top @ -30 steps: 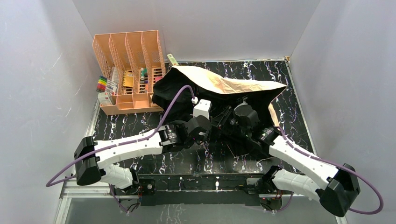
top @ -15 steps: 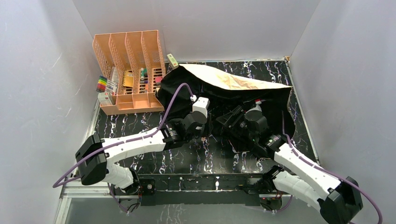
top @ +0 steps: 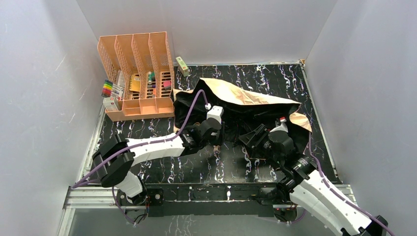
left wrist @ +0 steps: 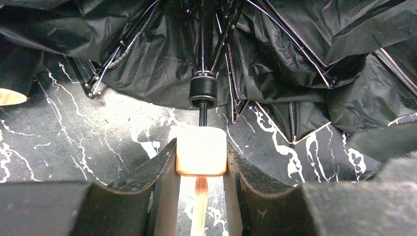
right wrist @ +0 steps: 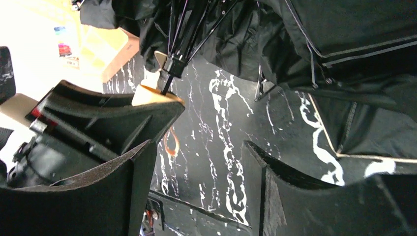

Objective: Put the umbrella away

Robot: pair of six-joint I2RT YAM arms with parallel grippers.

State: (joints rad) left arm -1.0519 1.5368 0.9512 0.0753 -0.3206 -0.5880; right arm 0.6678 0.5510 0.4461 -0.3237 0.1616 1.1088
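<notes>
My left hand (left wrist: pixel 200 146) clamps the umbrella (top: pixel 236 93) by its tan handle (left wrist: pixel 201 153); my right hand (right wrist: pixel 197 143) gapes wide, empty, beside the canopy (right wrist: pixel 344 29). Umbrella sprawls half-collapsed mid-scene on the desk (top: pixel 275 73), folding and strapping not yet done.

It looks like a robotics lab cell. Plain white panels (top: pixel 39 98) box in a black marble-patterned table (top: pixel 260 73) on three sides. Along the table's near edge, a dark mounting rail (top: pixel 216 191) carries a left arm (top: pixel 152 146) and a right arm (top: pixel 319 194), both trailing purple cable (top: pixel 187 110). At the table's far left corner stands a peach desk organizer (top: pixel 135 54) with markers (top: pixel 107 88) beside it.
</notes>
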